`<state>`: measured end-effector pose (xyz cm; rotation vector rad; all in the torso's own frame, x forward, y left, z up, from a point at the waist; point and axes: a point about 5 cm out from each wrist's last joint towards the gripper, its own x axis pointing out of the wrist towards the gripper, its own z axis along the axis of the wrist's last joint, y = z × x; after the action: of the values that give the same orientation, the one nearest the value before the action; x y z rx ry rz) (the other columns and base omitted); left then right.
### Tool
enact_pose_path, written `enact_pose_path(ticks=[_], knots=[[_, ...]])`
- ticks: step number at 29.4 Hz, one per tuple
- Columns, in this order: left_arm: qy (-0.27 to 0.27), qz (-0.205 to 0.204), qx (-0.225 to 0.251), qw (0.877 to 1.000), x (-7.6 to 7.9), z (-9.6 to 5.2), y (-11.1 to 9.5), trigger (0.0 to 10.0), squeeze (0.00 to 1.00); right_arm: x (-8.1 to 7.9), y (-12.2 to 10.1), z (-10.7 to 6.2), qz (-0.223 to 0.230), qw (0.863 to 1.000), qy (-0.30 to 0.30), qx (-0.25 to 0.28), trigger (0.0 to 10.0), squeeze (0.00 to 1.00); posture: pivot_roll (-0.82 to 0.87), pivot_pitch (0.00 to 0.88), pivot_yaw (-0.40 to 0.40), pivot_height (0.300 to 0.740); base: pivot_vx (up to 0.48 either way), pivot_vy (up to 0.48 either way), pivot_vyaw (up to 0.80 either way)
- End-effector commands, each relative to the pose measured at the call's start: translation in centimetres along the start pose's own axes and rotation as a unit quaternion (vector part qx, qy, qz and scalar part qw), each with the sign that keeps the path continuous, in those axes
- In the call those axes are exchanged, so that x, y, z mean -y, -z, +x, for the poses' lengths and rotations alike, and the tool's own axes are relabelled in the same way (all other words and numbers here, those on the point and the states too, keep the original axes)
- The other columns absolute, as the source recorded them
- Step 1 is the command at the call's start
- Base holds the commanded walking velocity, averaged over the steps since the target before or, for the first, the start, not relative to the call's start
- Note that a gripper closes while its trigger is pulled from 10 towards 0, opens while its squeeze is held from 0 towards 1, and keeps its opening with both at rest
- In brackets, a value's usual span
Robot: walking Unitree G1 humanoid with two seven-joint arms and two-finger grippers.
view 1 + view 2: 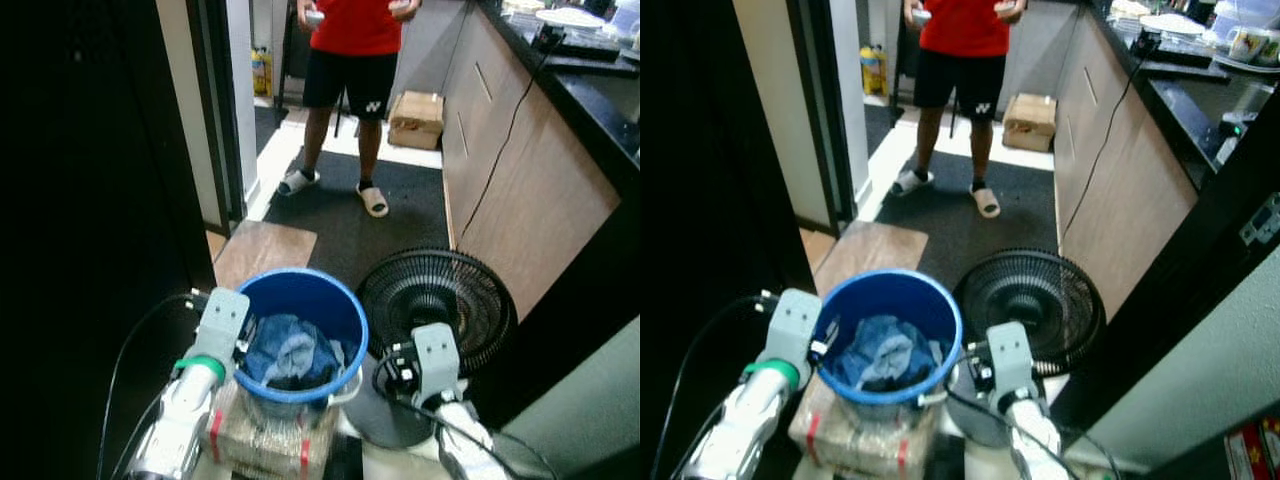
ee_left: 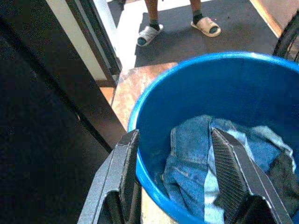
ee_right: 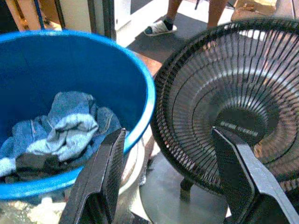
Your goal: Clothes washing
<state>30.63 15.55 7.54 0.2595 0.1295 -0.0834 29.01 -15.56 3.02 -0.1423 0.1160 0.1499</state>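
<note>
the bucket (image 1: 300, 300) of jeans (image 1: 290, 352) sits between both grippers, left gripper (image 2: 177, 179) spread astride its rim, right gripper (image 3: 170, 182) spread beside the fan (image 3: 224, 107). each should close squarely on opposite rims before lifting.

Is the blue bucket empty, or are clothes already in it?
Not empty. The blue bucket stands upright with crumpled denim clothes lying in its bottom, well below the rim.

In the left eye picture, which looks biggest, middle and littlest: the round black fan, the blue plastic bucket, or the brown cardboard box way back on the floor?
1. Round black fan and blue plastic bucket: they look about the same, so no clear winner.
2. Brown cardboard box: littlest by far, but it sits much farther from the camera, so it may not really be that small.
</note>
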Motion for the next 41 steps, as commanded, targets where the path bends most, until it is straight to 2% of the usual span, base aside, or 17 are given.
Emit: enact_pose_path(ticks=[1, 6, 7, 10, 11, 12, 13, 16, 20, 22, 24, 28, 35, 37, 39, 41], knots=[[0.005, -0.002, -0.004, 1.0, 0.3, -0.1, 0.3, 10.0, 0.0, 0.0, 0.2, -0.2, 0.003, 1.0, 0.0, -0.002, 10.0, 0.0, 0.08, 0.019, 0.012, 0.635, 0.0, 0.0, 0.0], [0.006, -0.003, -0.003, 1.0, 0.3, -0.1, 0.2, 10.0, 0.0, 0.0, 0.2, -0.2, 0.003, 1.0, 0.0, -0.001, 10.0, 0.0, 0.08, 0.018, 0.013, 0.625, 0.0, 0.0, 0.0], [0.009, -0.012, 0.013, 1.0, 0.4, 0.0, -0.8, 10.0, 0.0, 0.0, -0.4, 0.0, 0.004, 1.0, 0.0, 0.01, 10.0, 0.0, 0.07, 0.021, 0.014, 0.615, 0.0, 0.0, 0.0], [0.01, -0.017, 0.021, 1.0, 0.4, 0.1, -1.2, 10.0, 0.0, 0.0, -0.6, 0.1, 0.005, 1.0, 0.0, 0.016, 10.0, 0.0, 0.07, 0.021, 0.014, 0.61, 0.0, 0.0, 0.0], [0.014, -0.024, 0.034, 0.999, 0.5, 0.2, -2.2, 10.0, 0.0, 0.2, -1.0, 0.3, 0.005, 1.0, 0.001, 0.023, 10.0, 0.0, 0.07, 0.021, 0.014, 0.605, 0.0, 0.0, 0.0], [0.014, -0.024, 0.034, 0.999, 0.5, 0.2, -2.2, 10.0, 0.0, 0.2, -1.0, 0.3, 0.005, 1.0, 0.001, 0.023, 10.0, 0.0, 0.07, 0.021, 0.014, 0.605, 0.0, 0.0, 0.0], [0.02, -0.034, 0.048, 0.998, 0.8, 0.5, -3.4, 10.0, 0.0, 0.3, -1.3, 0.5, 0.005, 1.0, 0.003, 0.028, 10.0, 0.0, 0.07, 0.027, 0.013, 0.6, 0.0, 0.0, 0.0], [0.024, -0.041, 0.057, 0.997, 0.9, 0.7, -4.2, 10.0, 0.0, 0.5, -1.6, 0.6, 0.004, 1.0, 0.005, 0.03, 10.0, 0.0, 0.07, 0.029, 0.012, 0.595, 0.0, 0.0, 0.0], [0.055, -0.087, 0.094, 0.99, 2.0, 2.4, -9.0, 10.0, 0.0, 1.2, -2.3, 1.2, 0.0, 0.999, 0.015, 0.037, 10.0, 0.0, 0.08, 0.035, 0.007, 0.577, 0.0, 0.0, 0.0], [0.055, -0.087, 0.094, 0.99, 2.0, 2.4, -9.0, 10.0, 0.0, 1.2, -2.3, 1.2, 0.0, 0.999, 0.015, 0.037, 10.0, 0.0, 0.08, 0.035, 0.007, 0.577, 0.0, 0.0, 0.0], [0.068, -0.101, 0.106, 0.987, 2.5, 3.1, -10.8, 10.0, 0.0, 1.4, -2.5, 1.4, -0.001, 0.999, 0.017, 0.038, 10.0, 0.0, 0.08, 0.039, 0.008, 0.577, 0.0, 0.0, 0.0], [0.078, -0.109, 0.117, 0.984, 3.1, 3.8, -12.4, 10.0, 0.0, 1.6, -2.6, 1.4, -0.002, 0.999, 0.019, 0.039, 10.0, 0.0, 0.08, 0.044, 0.009, 0.577, 0.0, 0.0, 0.0], [0.09, -0.098, 0.108, 0.985, 3.9, 4.5, -12.9, 10.0, 0.0, 1.8, -2.9, 1.6, -0.004, 0.999, 0.021, 0.042, 10.0, 0.0, 0.07, 0.059, 0.013, 0.577, 0.0, 0.0, 0.0], [0.099, -0.099, 0.064, 0.988, 4.7, 5.3, -12.0, 10.0, 0.0, 1.9, -3.3, 1.7, -0.006, 0.999, 0.021, 0.047, 10.0, 0.0, 0.06, 0.085, 0.016, 0.577, 0.0, 0.0, 0.0], [0.099, -0.099, 0.064, 0.988, 4.7, 5.3, -12.0, 10.0, 0.0, 1.9, -3.3, 1.7, -0.006, 0.999, 0.021, 0.047, 10.0, 0.0, 0.06, 0.085, 0.016, 0.577, 0.0, 0.0, 0.0], [0.1, -0.132, 0.005, 0.986, 5.1, 5.8, -10.8, 10.0, 0.0, 2.1, -3.5, 1.8, -0.01, 0.999, 0.019, 0.047, 10.0, 0.0, 0.06, 0.111, 0.014, 0.577, 0.0, 0.0, 0.0]])
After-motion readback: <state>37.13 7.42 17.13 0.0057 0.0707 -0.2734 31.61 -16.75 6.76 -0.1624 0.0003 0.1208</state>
